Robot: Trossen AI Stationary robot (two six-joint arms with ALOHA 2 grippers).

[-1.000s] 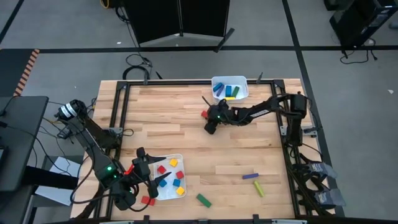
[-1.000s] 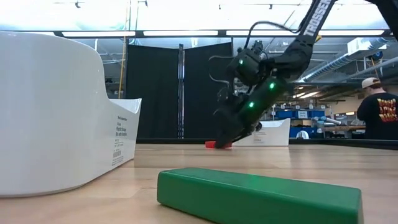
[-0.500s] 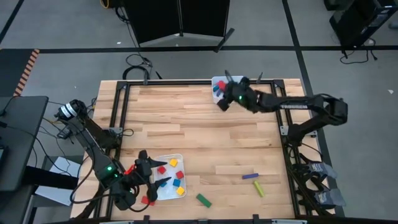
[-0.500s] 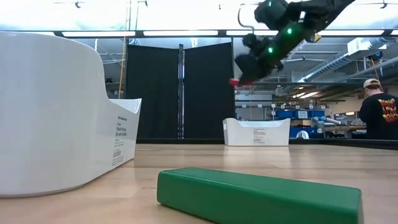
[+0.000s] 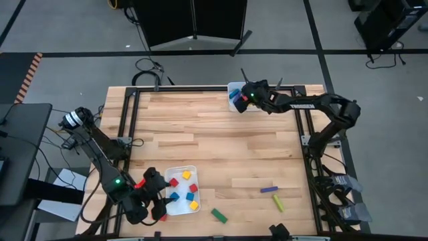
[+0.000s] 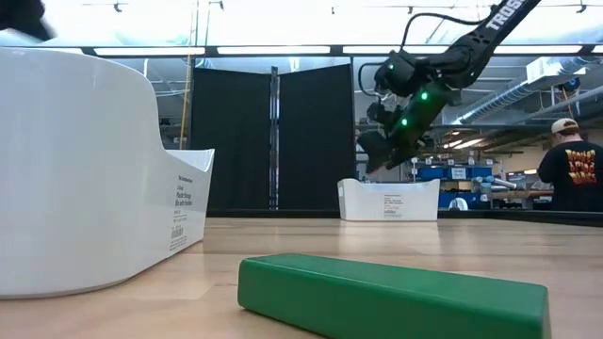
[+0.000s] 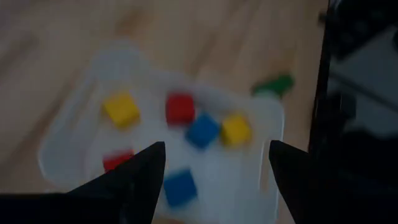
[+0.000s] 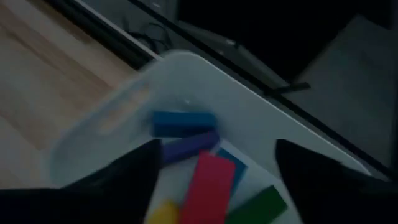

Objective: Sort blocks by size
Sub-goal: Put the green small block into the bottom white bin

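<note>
Counter [image 5: 214, 144] has two trays: far tray [image 5: 235, 88] takes long bars, near tray [image 5: 179, 209] takes cubes. Right gripper [image 5: 246, 98] hovers over the far tray, jaws wide, red bar [image 8: 208, 180] lying among the bars below. Left gripper [image 5: 158, 199] sits over the cubes, jaws wide too. I'd lift straight up, then fetch the green bar [image 5: 219, 215], purple bar [image 5: 269, 189] and yellow bar [image 5: 278, 203].

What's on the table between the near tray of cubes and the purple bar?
High view: only bare wood between the near tray and the purple bar; the green bar lies nearer the table's front edge.
</note>
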